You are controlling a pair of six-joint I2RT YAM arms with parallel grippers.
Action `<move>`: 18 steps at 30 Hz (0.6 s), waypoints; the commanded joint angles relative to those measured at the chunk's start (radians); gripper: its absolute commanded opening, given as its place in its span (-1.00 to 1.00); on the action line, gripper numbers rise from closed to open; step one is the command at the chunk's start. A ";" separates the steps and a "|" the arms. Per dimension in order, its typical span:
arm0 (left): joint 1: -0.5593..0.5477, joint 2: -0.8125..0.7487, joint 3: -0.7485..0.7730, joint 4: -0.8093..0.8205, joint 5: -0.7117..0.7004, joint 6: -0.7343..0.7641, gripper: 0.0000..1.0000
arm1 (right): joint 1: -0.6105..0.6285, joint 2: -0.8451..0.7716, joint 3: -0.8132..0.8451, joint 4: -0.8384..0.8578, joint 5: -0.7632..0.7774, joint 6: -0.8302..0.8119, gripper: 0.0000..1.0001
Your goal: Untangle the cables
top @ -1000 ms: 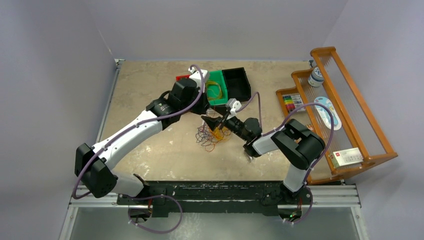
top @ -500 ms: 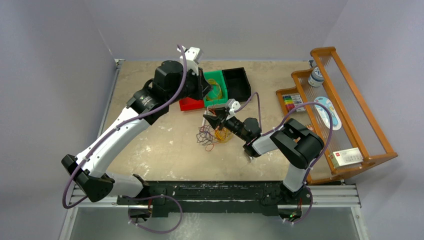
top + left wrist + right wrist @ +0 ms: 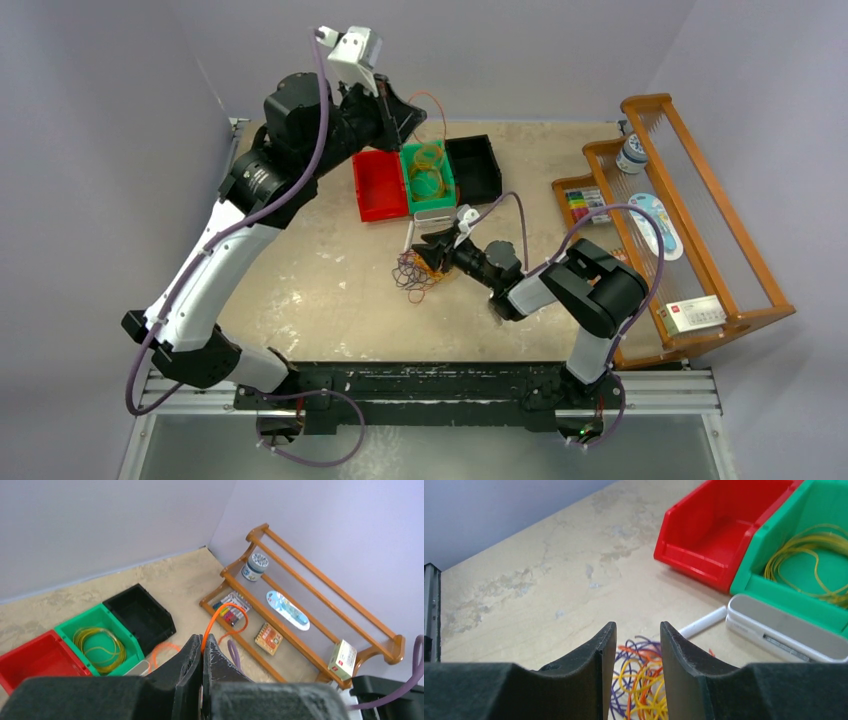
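Orange cable point(image 3: 216, 614) sits clamped in the closed left gripper point(image 3: 202, 639), high above the 3 bins point(image 3: 378, 190). It loops out of the tips and drops back toward the worktop point(image 3: 320, 290). We cannot tell whether its tail joins the tangle point(image 3: 412, 272). That heap of orange, yellow and purple strands lies on the worktop just in front of the bins, directly below the right gripper point(image 3: 636, 630). Its jaws stand narrowly apart, aimed at the heap, with no strand visibly pinched. We judge the right arm the nearer 1: closing there could pin the heap against the left's upward pull.
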 commanded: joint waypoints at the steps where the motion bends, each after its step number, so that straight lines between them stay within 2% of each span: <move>1: -0.004 0.032 0.113 -0.001 -0.037 0.027 -1.00 | 0.006 0.006 -0.039 0.010 0.033 0.060 -0.20; 9: -0.005 0.070 0.208 -0.013 -0.070 0.042 -1.00 | 0.006 0.042 -0.103 0.051 0.043 0.097 -0.22; 14: -0.005 0.087 0.189 -0.037 -0.114 0.061 -1.00 | 0.002 -0.034 -0.134 0.043 0.045 0.146 -0.14; 18: -0.004 0.093 0.117 -0.050 -0.219 0.078 -1.00 | -0.011 -0.112 -0.142 0.041 0.067 0.153 -0.06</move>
